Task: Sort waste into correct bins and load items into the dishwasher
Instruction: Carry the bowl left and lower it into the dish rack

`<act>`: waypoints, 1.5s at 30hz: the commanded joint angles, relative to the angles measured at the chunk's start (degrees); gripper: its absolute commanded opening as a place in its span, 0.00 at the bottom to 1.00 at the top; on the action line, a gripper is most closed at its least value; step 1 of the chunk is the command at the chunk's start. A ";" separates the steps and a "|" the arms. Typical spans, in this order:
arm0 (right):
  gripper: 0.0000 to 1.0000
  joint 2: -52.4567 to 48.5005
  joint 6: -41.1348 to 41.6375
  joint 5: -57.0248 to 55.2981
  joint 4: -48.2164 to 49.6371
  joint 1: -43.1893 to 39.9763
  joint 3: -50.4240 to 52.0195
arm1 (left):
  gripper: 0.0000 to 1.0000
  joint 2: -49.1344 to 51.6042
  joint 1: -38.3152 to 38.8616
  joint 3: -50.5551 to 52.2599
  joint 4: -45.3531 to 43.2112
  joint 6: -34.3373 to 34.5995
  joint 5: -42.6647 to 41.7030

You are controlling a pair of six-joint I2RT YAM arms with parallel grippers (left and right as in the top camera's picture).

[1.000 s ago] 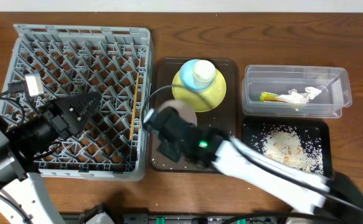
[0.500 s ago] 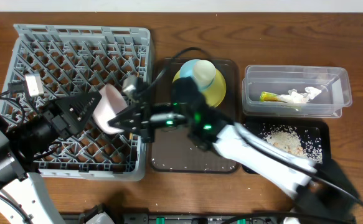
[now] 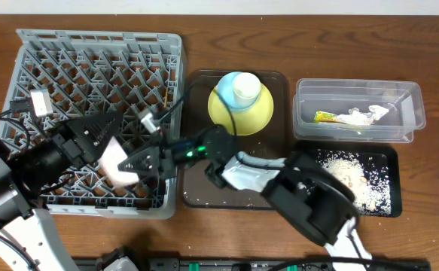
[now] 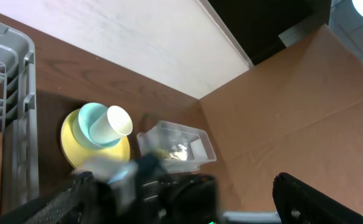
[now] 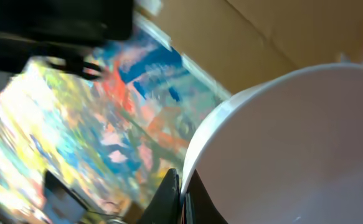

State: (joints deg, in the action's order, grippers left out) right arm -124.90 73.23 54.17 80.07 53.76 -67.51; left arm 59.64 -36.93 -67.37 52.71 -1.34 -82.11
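Observation:
My right gripper (image 3: 145, 160) is shut on the rim of the small white bowl (image 3: 116, 163) and holds it tilted over the front right part of the grey dish rack (image 3: 61, 68). The right wrist view shows the fingers (image 5: 182, 193) pinching the bowl's rim (image 5: 293, 143). My left gripper (image 3: 99, 129) is open and empty over the rack, just left of the bowl. The light blue cup (image 3: 241, 88) lies on the yellow plate (image 3: 258, 114). Wooden chopsticks (image 3: 165, 102) lie along the rack's right edge. The clear tub (image 3: 411, 113) holds the yellow-green wrapper (image 3: 326, 117) and white tissue (image 3: 366, 114). The black tray (image 3: 388, 197) holds rice crumbs (image 3: 347, 175).
The dark brown serving tray (image 3: 275, 147) lies between the rack and the bins, with the plate on its far half. My right arm stretches across its front half. The left wrist view shows the plate (image 4: 75, 134), the cup (image 4: 106, 121) and the tub (image 4: 175, 143).
My right arm has carried the white bowl from the brown tray leftward over the rack, then down toward the rack's front. The left arm has not moved.

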 commanded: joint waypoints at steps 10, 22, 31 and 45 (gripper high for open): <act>0.01 -1.88 0.39 -6.34 -2.49 4.44 -0.85 | 0.91 -0.07 -0.17 -0.35 0.15 -0.35 -0.31; 0.03 -1.88 -5.79 -5.14 -13.11 1.92 -0.83 | 0.91 -0.07 -0.17 -0.35 0.15 -0.35 -0.31; 0.42 -1.88 -8.07 7.26 -13.79 -3.61 -0.83 | 0.91 -0.07 -0.17 -0.35 0.15 -0.35 -0.31; 0.54 -1.51 -1.31 15.85 -13.00 -10.56 -0.83 | 0.91 -0.07 -0.17 -0.35 0.15 -0.35 -0.31</act>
State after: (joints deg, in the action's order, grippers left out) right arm -126.61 69.32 67.61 66.92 44.88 -68.45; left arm 59.64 -36.93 -67.37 52.71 -1.34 -82.11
